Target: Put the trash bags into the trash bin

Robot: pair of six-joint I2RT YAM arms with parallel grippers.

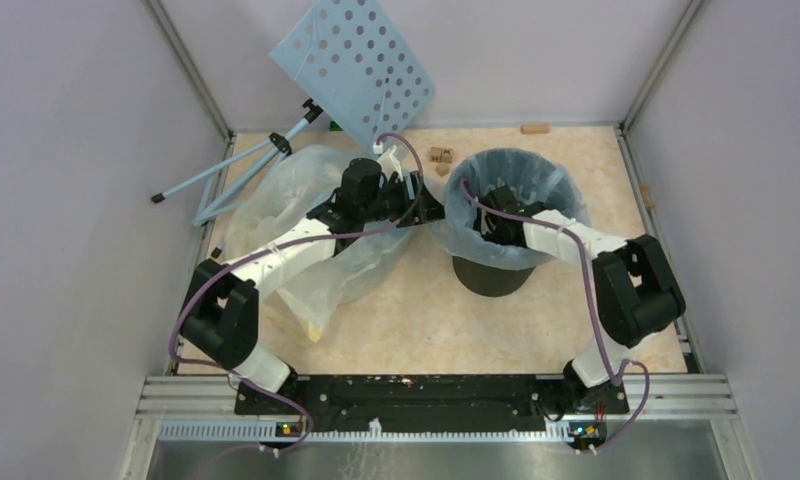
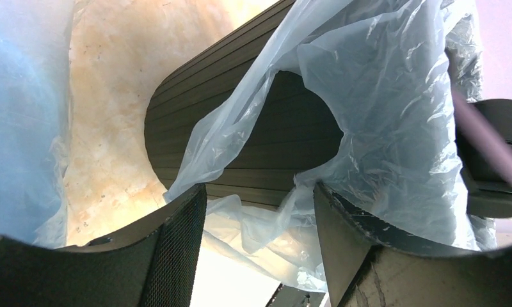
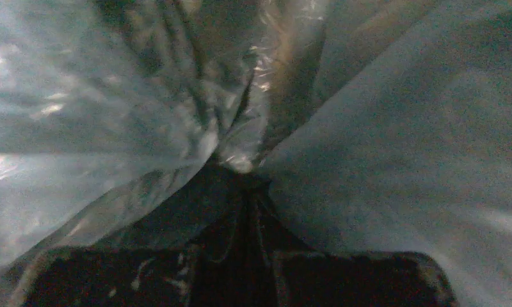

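Black trash bin (image 1: 491, 278) stands upright on the worktop (image 1: 416, 325), right of centre. Light-blue translucent trash bag (image 1: 554, 185) lines its mouth, crinkled film folded over the rim and hanging down the outer wall.

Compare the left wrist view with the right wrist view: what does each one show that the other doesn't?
Left wrist only: the ribbed black outer wall of the bin, the edge of the blue bag draped down over it, the tan table, and the left fingers spread open with loose film between them. Right wrist only: a dim close-up where the film gathers to a point at the right fingers, which look shut on it. Both: the same blue bag.
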